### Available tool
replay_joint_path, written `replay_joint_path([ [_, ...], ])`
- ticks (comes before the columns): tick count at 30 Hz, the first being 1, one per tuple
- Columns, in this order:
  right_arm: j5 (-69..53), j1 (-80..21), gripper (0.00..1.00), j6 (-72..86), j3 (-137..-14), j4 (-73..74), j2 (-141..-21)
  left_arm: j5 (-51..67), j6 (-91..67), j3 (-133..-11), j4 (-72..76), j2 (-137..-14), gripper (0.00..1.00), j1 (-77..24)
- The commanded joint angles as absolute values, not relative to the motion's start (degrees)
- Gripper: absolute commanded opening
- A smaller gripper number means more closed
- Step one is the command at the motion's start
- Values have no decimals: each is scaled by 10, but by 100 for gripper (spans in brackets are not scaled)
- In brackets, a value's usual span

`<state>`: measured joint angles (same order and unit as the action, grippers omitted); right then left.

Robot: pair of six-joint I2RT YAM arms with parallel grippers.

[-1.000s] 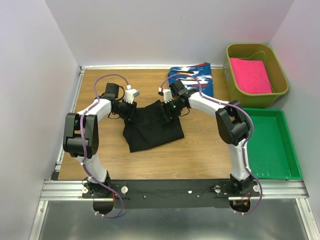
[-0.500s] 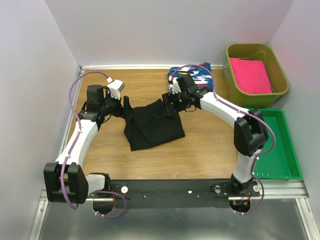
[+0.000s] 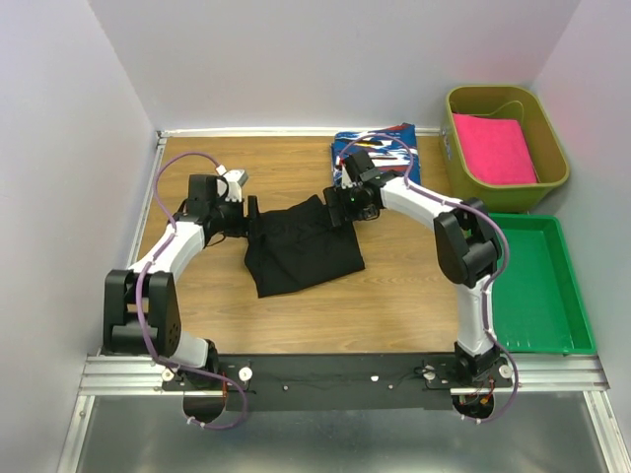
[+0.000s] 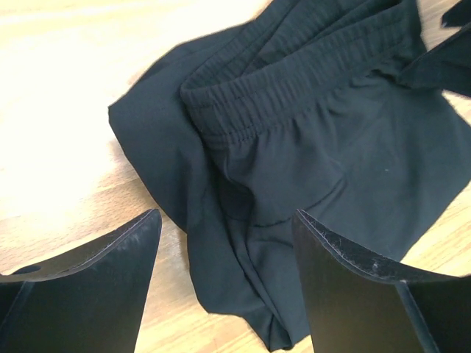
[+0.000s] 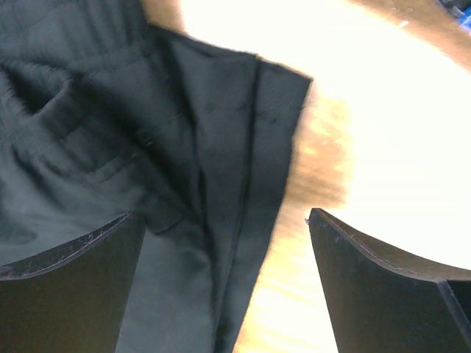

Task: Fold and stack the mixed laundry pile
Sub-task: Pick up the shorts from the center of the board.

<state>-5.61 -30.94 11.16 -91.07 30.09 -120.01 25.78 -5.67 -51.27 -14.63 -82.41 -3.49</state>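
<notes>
1. We see the black garment (image 3: 301, 251) lying loosely spread on the wooden table (image 3: 197, 296), around its middle. It is bunched along its far edge and flatter toward the near side.
2. The left gripper (image 3: 249, 217) hovers at the garment's far left corner with its jaws spread wide. In the left wrist view its fingers (image 4: 96, 294) stand well apart over the cloth, and nothing is pinched between them.
3. That view also shows a gathered elastic waistband (image 4: 294, 110) running across the garment, with soft folds below it and bare wood to the left.
4. The right gripper (image 3: 337, 211) sits at the garment's far right corner, its jaws even wider. In the right wrist view one finger is over the cloth and the other finger (image 5: 390, 294) is over bare wood, gripping nothing.
5. We cannot tell whether either gripper's fingertips touch the fabric.
6. In the right wrist view, the garment's straight seamed edge ends between the two fingers, and the wood beyond it is washed out by glare.
7. The blue cloth (image 3: 394, 140) with white, red and black blotches lies at the table's far edge behind the right arm, which partly hides it. It lies near the black garment but apart from it.
8. To the right of the table, an olive bin (image 3: 508, 94) holds a pink folded cloth (image 3: 493, 148), and a green tray (image 3: 537, 286) sits just nearer than the bin.
</notes>
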Motion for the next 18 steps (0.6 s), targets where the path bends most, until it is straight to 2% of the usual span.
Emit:
replay_joint_path([
  [1, -75, -297, 100, 114, -948, 311, -1233, 280, -68, -508, -113, -855, 80, -34],
  [13, -177, -291, 100, 120, -961, 295, -1240, 242, -62, -529, -81, -932, 80, -34],
  [18, -173, -290, 100, 120, -969, 298, -1263, 250, -71, -527, -71, -955, 80, -33],
])
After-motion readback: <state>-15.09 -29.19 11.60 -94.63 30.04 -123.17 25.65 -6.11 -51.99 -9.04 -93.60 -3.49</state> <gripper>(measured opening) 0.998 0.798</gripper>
